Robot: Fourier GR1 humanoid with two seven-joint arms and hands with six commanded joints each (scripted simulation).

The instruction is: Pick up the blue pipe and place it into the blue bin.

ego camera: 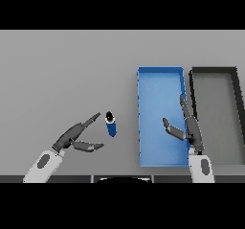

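The left hand [72,138] is reaching with fingers spread apart, just beside the upright blue pipe [111,124] standing on the grey counter [62,74], while the right hand [187,127] is hovering, fingers relaxed, over the blue bin [160,82] adjoining a black bin [215,71].

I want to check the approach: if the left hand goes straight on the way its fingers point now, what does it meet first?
Probably the blue pipe: the left hand is open, its fingertips just short of it. Height is unclear.
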